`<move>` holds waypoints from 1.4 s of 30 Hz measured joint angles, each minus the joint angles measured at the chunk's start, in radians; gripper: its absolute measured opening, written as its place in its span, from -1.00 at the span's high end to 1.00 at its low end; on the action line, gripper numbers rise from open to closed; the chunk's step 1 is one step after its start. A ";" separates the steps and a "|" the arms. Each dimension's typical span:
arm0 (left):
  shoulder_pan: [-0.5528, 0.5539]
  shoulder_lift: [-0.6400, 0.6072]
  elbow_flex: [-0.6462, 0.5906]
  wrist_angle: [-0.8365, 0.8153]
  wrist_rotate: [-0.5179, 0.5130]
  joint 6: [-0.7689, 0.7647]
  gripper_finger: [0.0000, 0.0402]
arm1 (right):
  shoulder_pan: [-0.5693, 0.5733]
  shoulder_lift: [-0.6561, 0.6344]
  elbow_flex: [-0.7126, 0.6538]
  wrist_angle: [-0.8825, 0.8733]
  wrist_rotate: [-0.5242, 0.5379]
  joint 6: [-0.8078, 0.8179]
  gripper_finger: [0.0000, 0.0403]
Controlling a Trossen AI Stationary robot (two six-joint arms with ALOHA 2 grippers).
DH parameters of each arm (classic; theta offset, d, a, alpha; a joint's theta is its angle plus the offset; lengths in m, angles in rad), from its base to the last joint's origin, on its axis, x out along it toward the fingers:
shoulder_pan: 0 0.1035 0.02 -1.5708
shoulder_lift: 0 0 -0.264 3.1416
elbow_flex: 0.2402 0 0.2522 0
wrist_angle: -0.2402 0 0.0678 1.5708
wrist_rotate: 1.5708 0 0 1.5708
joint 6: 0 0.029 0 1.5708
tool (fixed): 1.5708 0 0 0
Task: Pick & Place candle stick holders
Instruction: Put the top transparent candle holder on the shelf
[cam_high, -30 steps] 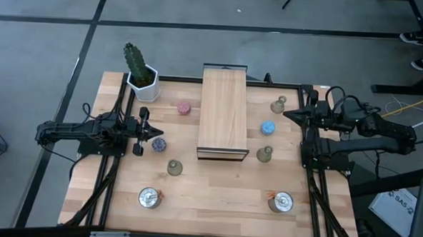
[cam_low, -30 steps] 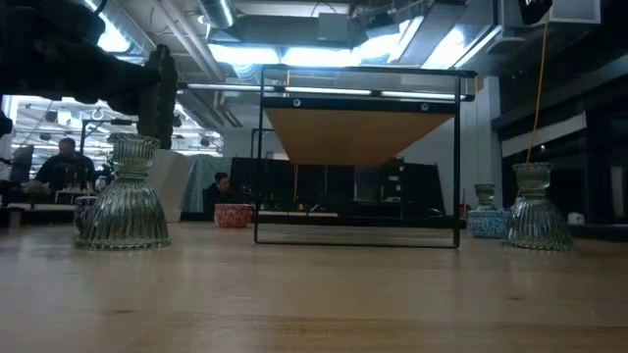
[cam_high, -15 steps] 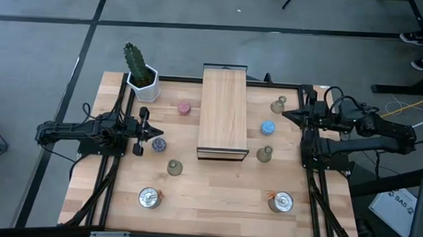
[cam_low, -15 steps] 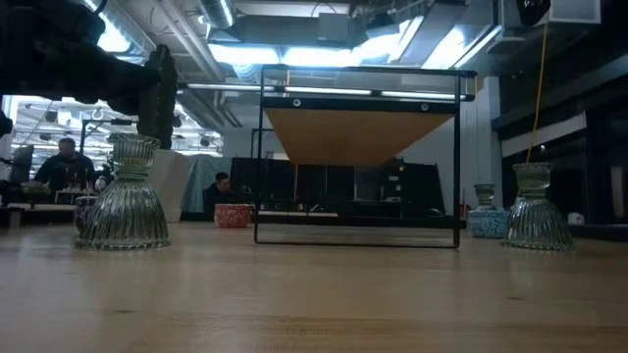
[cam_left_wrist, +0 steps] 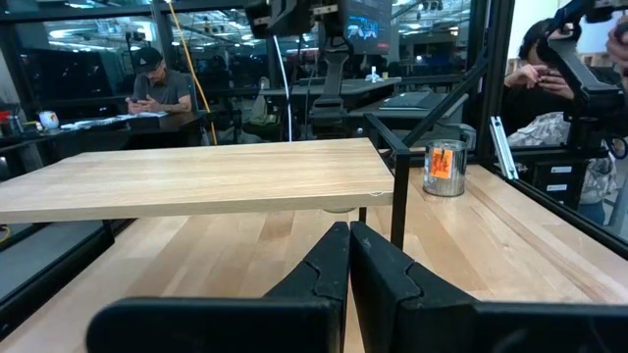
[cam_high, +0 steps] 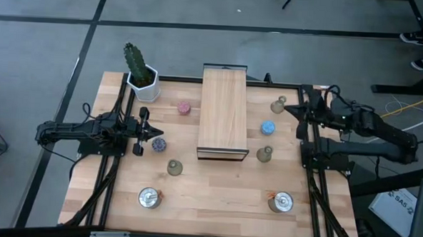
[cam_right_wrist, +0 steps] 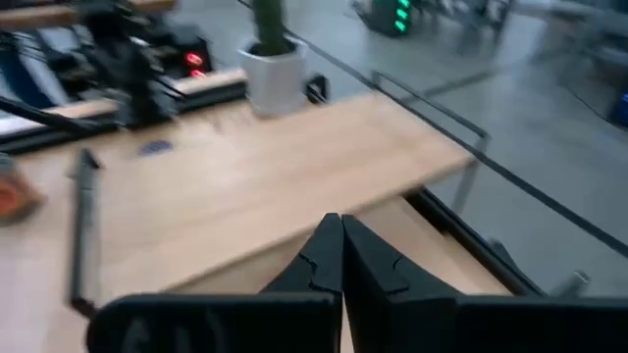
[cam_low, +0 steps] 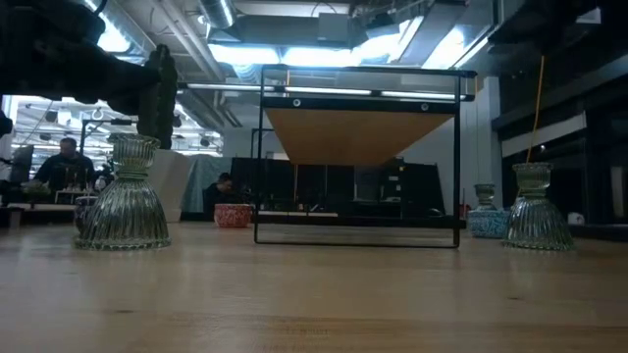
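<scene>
Raised wooden board (cam_high: 224, 112) mid-table as barrier, cactus (cam_high: 137, 67) at one corner, open lanes either side.

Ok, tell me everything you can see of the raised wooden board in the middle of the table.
The wooden board is a long, light, pale-grained rectangular slab, lying flat and level on a thin black metal frame that lifts it off the table, as the low view shows. It sits centre-back, long side running front to back. Nothing rests on it. The blue holder and pink holder stand on the table beside it, apart from it. Neither gripper touches it.
</scene>
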 joint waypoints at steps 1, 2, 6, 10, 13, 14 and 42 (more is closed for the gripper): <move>0.000 0.000 0.000 0.000 0.000 0.000 0.97 | -0.022 0.000 0.000 -0.018 0.000 0.000 1.00; 0.000 0.000 0.000 0.000 0.000 0.000 0.97 | -0.044 0.002 0.000 -0.035 0.000 0.001 1.00; 0.000 0.000 0.000 0.000 0.000 0.000 0.97 | -0.127 0.018 0.000 -0.080 0.000 0.005 1.00; 0.000 0.000 0.000 0.000 0.000 0.000 0.97 | -0.206 0.052 0.000 -0.107 0.000 0.007 1.00; 0.000 0.000 0.000 0.000 0.000 0.000 0.97 | -0.258 0.088 0.000 -0.127 0.000 0.007 1.00; 0.000 0.000 0.000 0.000 0.000 0.000 0.97 | -0.273 0.102 0.000 -0.131 0.000 0.007 1.00; 0.000 0.000 0.000 0.000 0.000 0.000 0.97 | -0.501 0.315 0.000 -0.202 -0.003 0.049 1.00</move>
